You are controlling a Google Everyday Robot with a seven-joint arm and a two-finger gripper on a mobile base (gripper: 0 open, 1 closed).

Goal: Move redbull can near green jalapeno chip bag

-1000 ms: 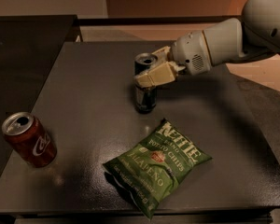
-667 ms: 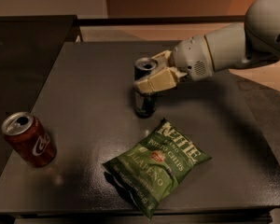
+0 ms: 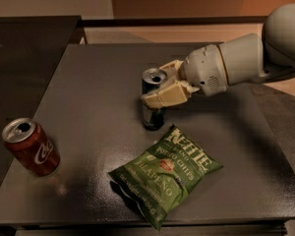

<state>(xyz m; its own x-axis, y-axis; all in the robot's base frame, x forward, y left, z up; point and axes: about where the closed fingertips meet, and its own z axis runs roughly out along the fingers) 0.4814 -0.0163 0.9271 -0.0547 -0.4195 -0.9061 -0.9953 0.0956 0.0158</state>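
The redbull can (image 3: 153,113) is a slim dark can with a silver top, upright near the middle of the dark table (image 3: 98,82). My gripper (image 3: 156,85) reaches in from the right and is opening around the can's upper part, with one cream finger (image 3: 166,95) across its front. The green jalapeno chip bag (image 3: 164,177) lies flat just in front of the can and slightly right, a small gap from the can's base. I cannot tell whether the can's base touches the table.
A red cola can (image 3: 31,147) stands at the front left of the table. The table's front edge (image 3: 137,225) is close in front of the bag. My white arm (image 3: 246,58) spans the right side above the table. A darker surface (image 3: 24,48) adjoins on the left.
My gripper has carried the redbull can a little toward the front of the table, closer to the chip bag. The bag and the cola can have not moved.
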